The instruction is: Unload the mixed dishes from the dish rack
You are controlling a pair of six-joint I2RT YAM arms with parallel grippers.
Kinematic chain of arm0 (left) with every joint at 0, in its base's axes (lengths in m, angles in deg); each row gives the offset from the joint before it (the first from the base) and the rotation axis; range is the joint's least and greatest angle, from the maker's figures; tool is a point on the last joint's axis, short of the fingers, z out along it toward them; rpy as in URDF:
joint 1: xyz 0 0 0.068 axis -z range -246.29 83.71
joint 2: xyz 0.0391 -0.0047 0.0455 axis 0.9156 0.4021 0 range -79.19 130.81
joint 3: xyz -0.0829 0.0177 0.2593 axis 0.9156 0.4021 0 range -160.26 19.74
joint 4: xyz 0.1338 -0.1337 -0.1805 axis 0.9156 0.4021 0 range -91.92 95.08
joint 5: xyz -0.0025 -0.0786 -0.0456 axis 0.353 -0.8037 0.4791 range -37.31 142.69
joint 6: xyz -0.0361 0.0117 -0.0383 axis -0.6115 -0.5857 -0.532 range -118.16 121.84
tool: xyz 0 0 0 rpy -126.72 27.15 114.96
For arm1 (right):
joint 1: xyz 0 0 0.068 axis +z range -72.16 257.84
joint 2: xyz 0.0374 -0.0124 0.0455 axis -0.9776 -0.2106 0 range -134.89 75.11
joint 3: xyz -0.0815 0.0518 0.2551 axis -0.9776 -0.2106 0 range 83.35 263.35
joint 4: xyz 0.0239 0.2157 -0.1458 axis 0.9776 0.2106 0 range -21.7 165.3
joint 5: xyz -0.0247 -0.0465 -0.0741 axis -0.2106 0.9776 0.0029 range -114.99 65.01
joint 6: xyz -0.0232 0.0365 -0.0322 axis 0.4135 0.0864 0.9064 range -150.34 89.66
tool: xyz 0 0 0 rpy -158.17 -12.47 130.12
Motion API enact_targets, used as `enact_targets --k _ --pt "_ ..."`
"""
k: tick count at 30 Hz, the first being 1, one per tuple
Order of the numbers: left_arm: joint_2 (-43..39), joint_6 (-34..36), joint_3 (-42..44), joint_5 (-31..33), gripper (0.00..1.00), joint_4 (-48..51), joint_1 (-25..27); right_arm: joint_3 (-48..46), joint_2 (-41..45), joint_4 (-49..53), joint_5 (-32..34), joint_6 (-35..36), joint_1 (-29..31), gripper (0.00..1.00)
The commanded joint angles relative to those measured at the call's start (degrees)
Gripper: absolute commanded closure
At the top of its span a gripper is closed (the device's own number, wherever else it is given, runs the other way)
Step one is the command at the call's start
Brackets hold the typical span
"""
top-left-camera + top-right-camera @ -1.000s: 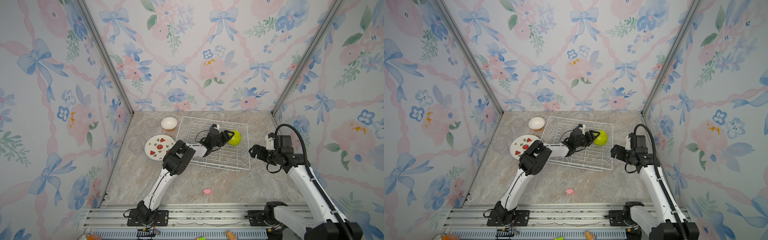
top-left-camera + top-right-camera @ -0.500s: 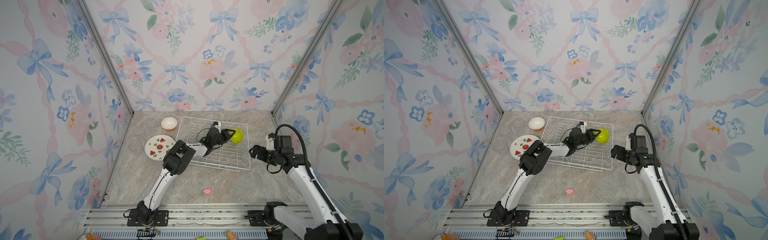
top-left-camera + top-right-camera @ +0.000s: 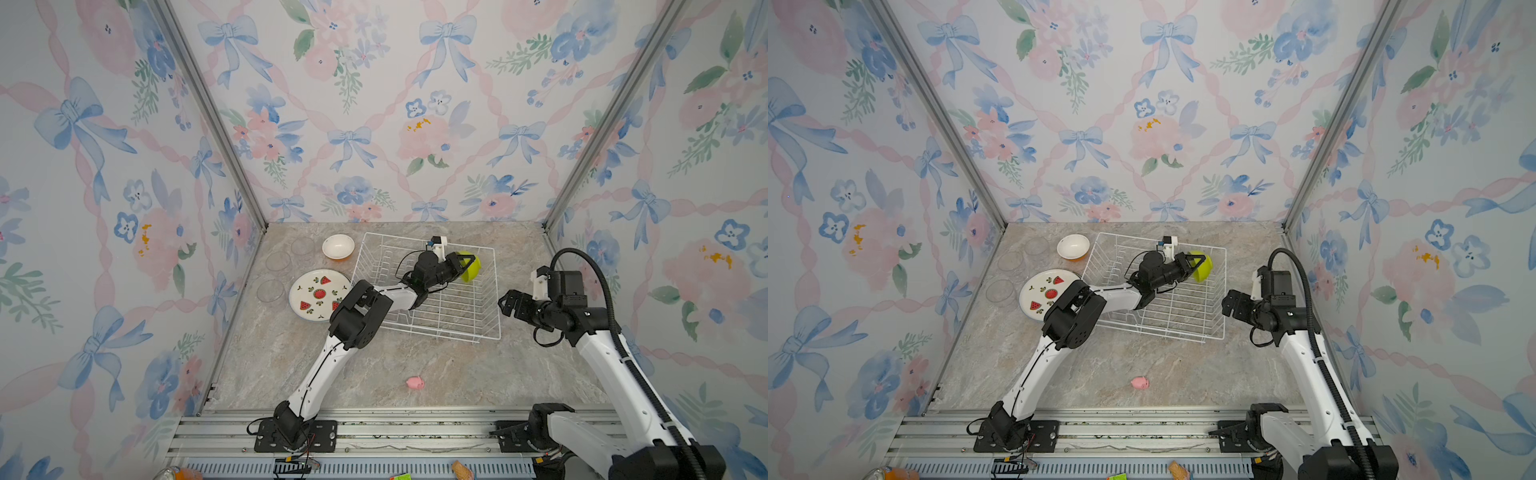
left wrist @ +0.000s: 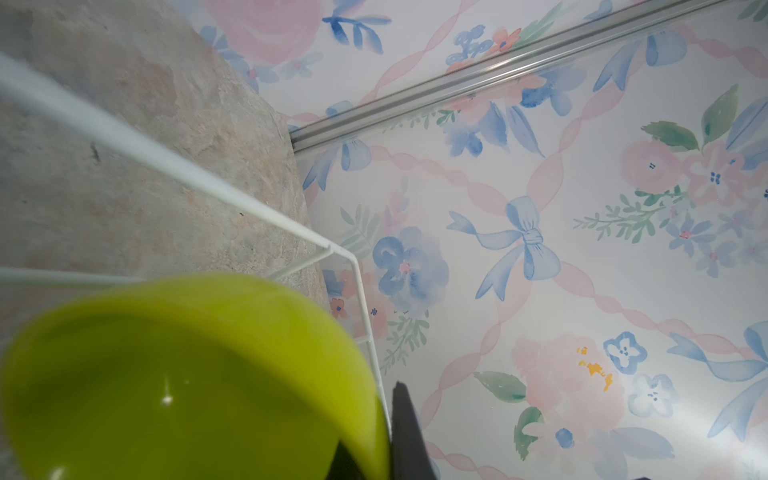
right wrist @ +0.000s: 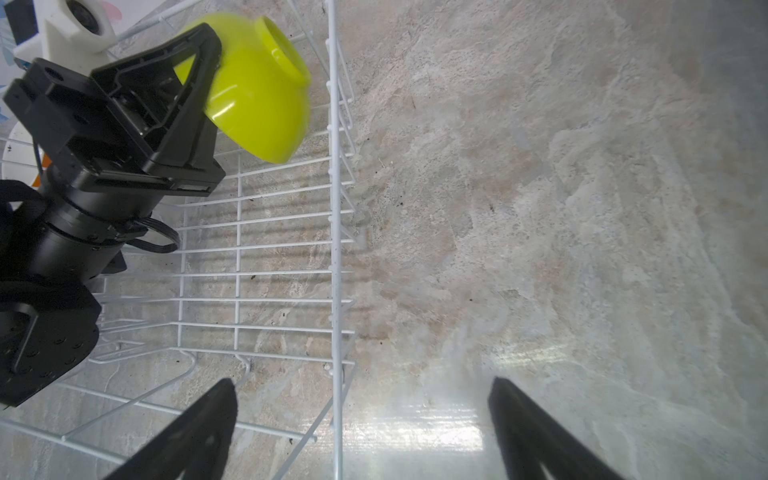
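Since the frame from a second ago, the big change is the left claw (image 3: pixel 467 262). Back then its jaws sat apart around the lime-green bowl (image 3: pixel 473 268); now they're pinched together on the bowl's rim, one finger inside and one outside. The bowl itself has shifted toward the back wall and tipped further over. The right claw (image 3: pixel 505 302) hasn't moved at all: jaws wide apart, hanging just outside the right side of the dish rack (image 3: pixel 457 307) over bare worktop (image 3: pixel 374 365).

About the bowl: it's in the far right corner of the rack, tipped on its side. In the right wrist view you can see the glossy outside and the little foot ring pointing away from the left arm. The left wrist view looks straight into the shiny green inside, a bit blurry. Can't tell if it's resting on the wires or already off them.

Everything else sits out on the worktop left of the rack:
- plate with watermelon prints (image 3: pixel 318 294)
- orange bowl (image 3: pixel 338 246), white inside
- three clear glasses (image 3: pixel 277 262) near the left wall

Pink toy (image 3: pixel 414 382) is on its own toward the front.
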Motion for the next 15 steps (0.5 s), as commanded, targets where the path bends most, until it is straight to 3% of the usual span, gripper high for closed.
enact_targets --k 1,15 --pt "2.49 1.76 -0.47 -1.75 1.00 4.85 -0.47 1.67 -0.65 0.79 0.61 -0.56 -0.45 0.03" --pt "-9.64 12.94 4.65 -1.60 1.00 13.76 -0.54 3.65 -2.66 -1.51 -1.04 -3.12 -0.32 0.03"
